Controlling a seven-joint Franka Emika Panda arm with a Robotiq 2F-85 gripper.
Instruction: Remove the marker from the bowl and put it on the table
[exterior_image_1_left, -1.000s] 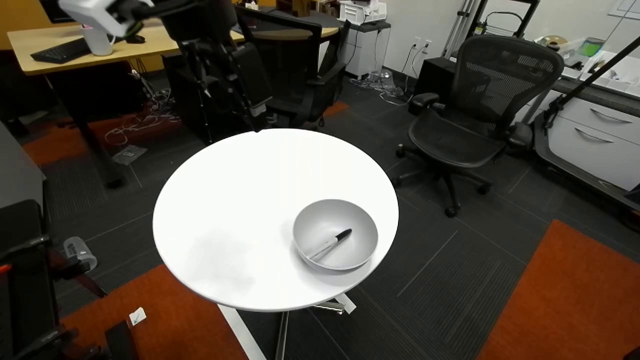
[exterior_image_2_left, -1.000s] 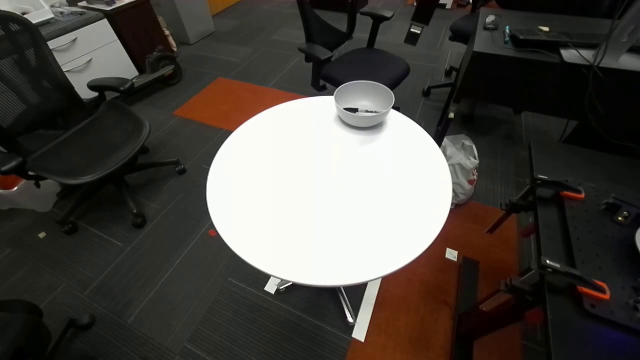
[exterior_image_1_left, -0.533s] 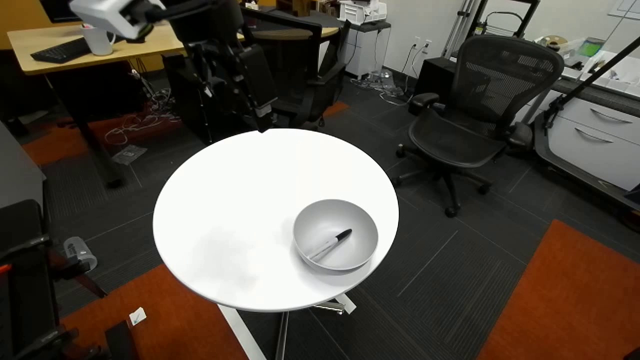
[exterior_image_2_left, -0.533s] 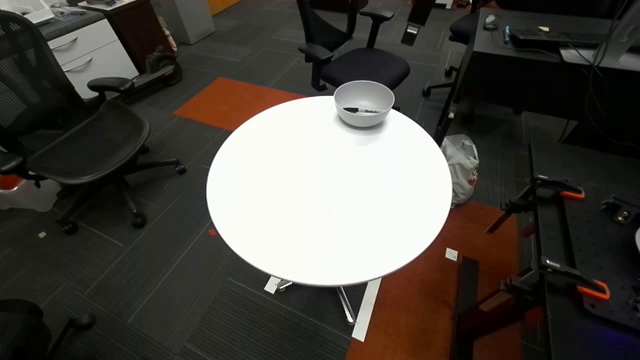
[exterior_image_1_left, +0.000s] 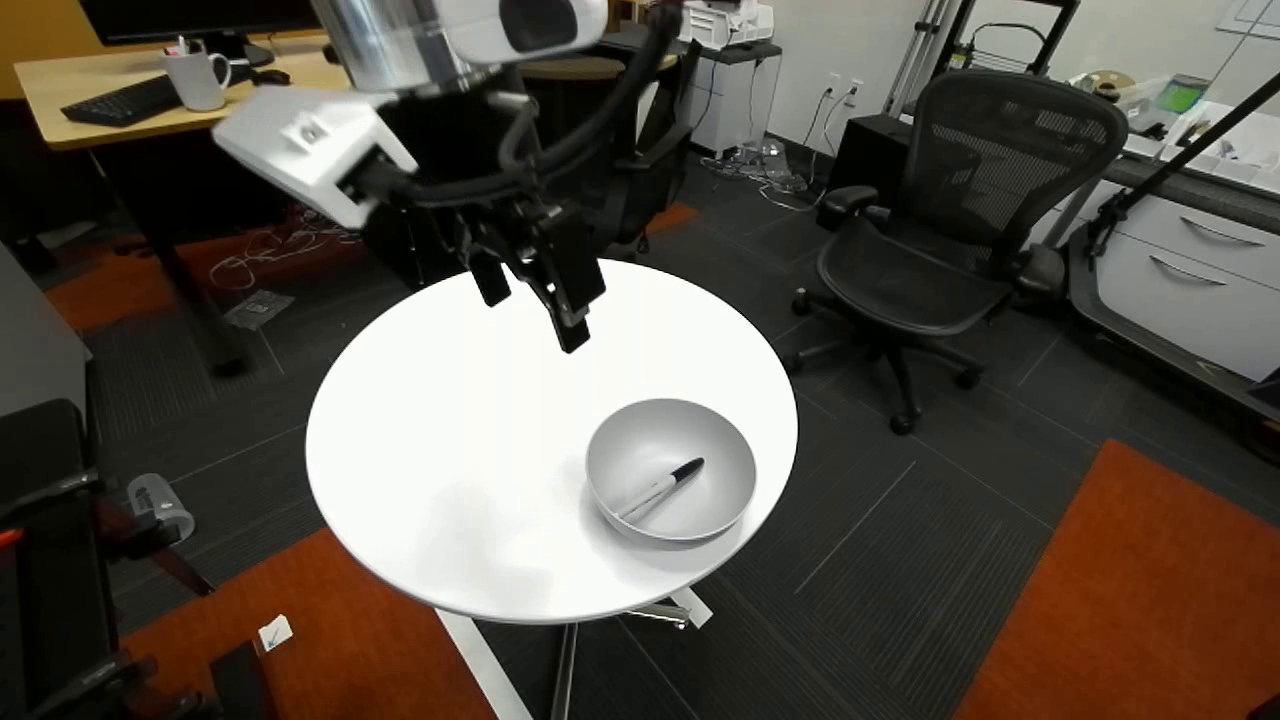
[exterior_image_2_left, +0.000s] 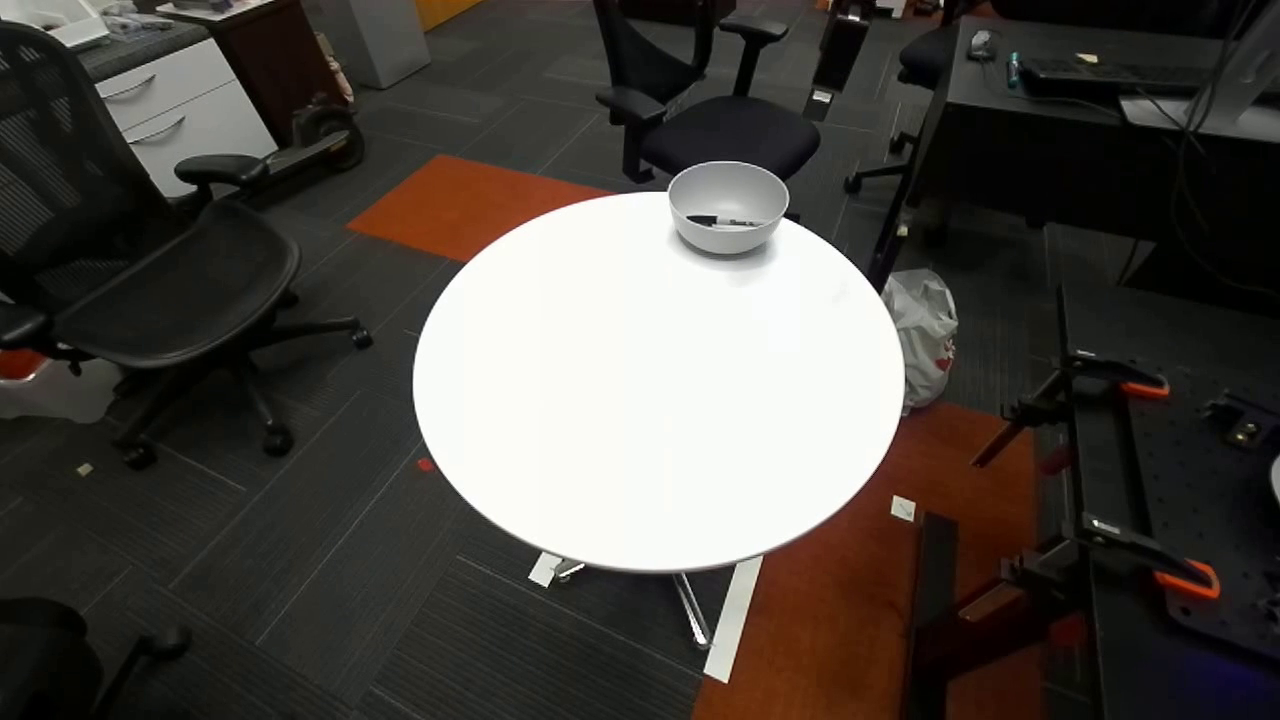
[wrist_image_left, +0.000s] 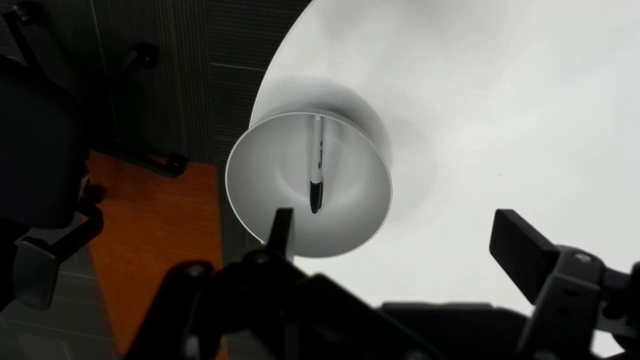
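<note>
**benchbuddy:** so what's changed over there since half a second ago?

**me:** mostly the arm end; in an exterior view my gripper (exterior_image_1_left: 533, 320) has come in nearer the bowl (wrist_image_left: 345, 227), and it now shows against the table (exterior_image_1_left: 450, 420) where it had been up at the far edge; the bowl and the marker (wrist_image_left: 317, 155) look exactly where they were.

**benchbuddy:** fingers?

**me:** wide; both fingers (wrist_image_left: 522, 252) stand well apart in the wrist view; there, one overlaps the bowl's edge in the picture and the other is off beside the bowl, over the table; the exterior view has the whole gripper up clear of the bowl.

**benchbuddy:** count for me? and what's in what?

**me:** one bowl, one marker, one round table under the bowl; the marker, black cap and pale body, lies inside the bowl in all my views; there's also one mug (exterior_image_1_left: 197, 82) on a desk (exterior_image_1_left: 60, 75) well apart from the bowl, stuff poking out, too small to name; plus one plastic bag (exterior_image_2_left: 920, 340) lower down than the bowl, contents hidden.
</note>
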